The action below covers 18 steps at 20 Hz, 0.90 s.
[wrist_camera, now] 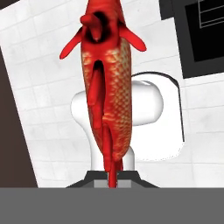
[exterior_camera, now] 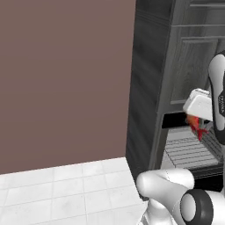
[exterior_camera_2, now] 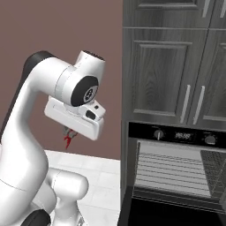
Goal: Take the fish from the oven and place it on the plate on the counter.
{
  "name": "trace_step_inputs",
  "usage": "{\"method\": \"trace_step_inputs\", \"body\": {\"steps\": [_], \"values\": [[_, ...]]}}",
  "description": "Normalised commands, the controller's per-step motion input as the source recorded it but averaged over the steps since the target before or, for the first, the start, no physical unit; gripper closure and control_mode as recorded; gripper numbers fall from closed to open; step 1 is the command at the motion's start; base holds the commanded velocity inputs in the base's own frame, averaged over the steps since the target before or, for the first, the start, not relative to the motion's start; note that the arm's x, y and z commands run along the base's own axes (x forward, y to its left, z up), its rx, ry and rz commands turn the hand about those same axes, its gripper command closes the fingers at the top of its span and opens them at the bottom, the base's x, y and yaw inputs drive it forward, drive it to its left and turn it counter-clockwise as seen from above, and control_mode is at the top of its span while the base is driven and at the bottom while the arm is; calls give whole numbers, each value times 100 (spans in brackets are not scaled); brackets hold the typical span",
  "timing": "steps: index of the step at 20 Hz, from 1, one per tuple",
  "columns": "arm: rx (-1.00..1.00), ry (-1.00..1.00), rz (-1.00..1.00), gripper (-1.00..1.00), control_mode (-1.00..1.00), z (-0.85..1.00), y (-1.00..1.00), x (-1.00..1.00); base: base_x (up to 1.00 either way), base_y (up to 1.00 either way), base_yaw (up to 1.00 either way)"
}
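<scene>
The red-orange fish hangs head-down from my gripper, which is shut on its tail end. From the left base the fish shows just below the white hand, in front of the oven opening. In the right base view the fish dangles under the gripper, left of the oven and out over the floor. The oven stands open with its grey wire racks bare. The plate and the counter are out of view.
Dark grey wood-grain cabinets rise above and beside the oven. Its lowered door juts out at the bottom. A brown wall and white tiled floor lie to the left.
</scene>
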Motion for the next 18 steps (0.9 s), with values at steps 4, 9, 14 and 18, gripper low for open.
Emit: {"method": "trace_step_inputs", "body": {"steps": [4, 9, 14, 18], "values": [[0, 0, 0, 100, 100, 0, 0, 0, -61, -54, 0], [0, 0, 0, 100, 100, 0, 0, 0, -50, -65, 0], [0, 0, 0, 100, 100, 0, 0, 0, 0, -100, 0], [0, 0, 0, 100, 100, 0, 0, 0, 6, -100, 0]]}}
